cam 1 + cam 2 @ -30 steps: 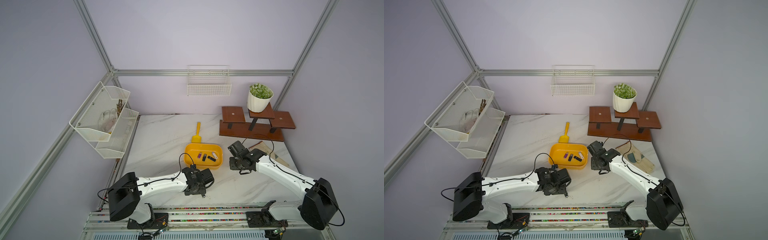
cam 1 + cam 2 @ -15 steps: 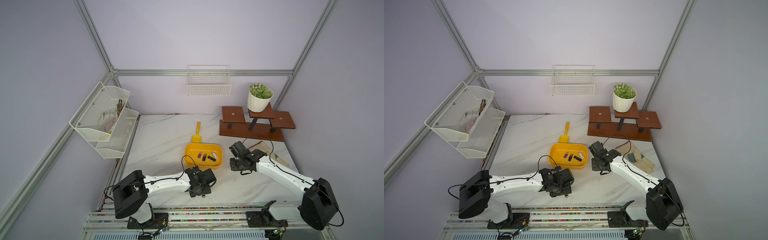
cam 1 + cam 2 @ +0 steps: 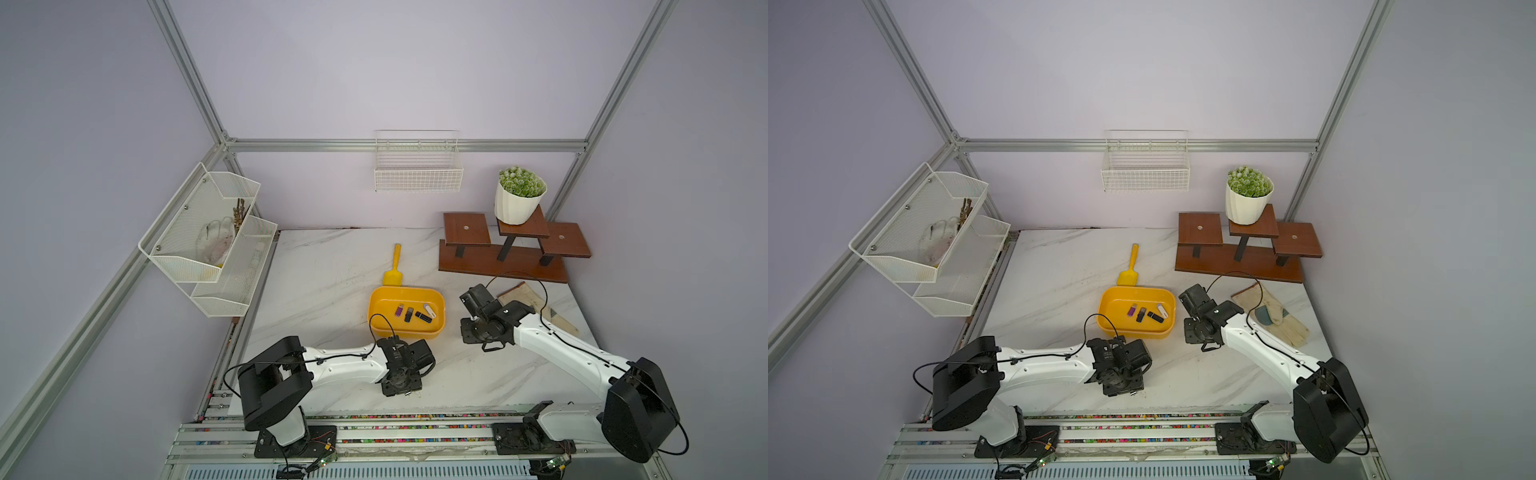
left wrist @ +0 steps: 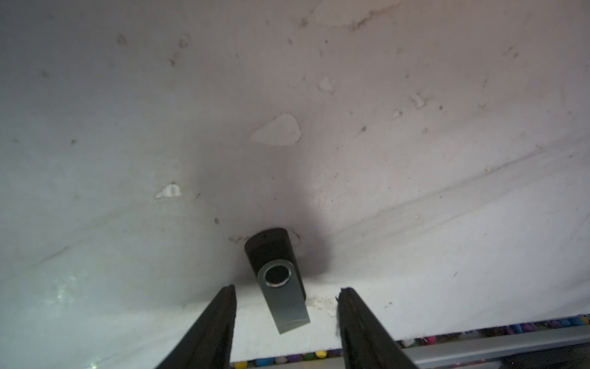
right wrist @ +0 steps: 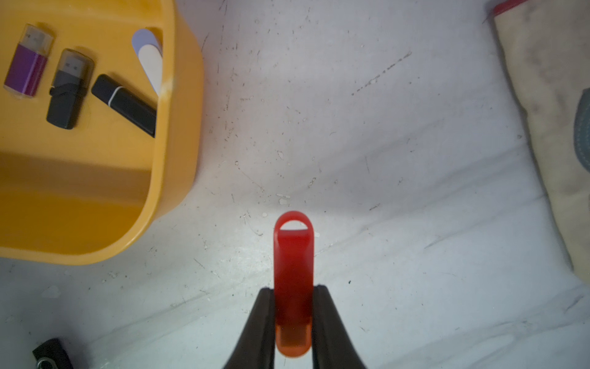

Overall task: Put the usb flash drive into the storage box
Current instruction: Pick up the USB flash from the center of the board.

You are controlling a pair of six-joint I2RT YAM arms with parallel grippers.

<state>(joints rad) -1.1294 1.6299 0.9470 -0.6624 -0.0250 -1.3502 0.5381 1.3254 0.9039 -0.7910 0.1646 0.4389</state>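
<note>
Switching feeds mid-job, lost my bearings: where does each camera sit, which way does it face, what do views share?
Top views: high above the arms' bases, looking down over the white marble table; left arm, right arm whole.
Left wrist: on left arm, looking down past open left fingers at a black swivel-clip usb flash drive.
Right wrist: on right arm, looking down past right fingers shut on a red translucent usb flash drive.
Shared: shallow yellow plastic storage box, in right wrist and top views.

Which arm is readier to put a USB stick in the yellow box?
Right: the right gripper is shut on a red flash drive beside the storage box; the left gripper is open around a black flash drive.
</note>
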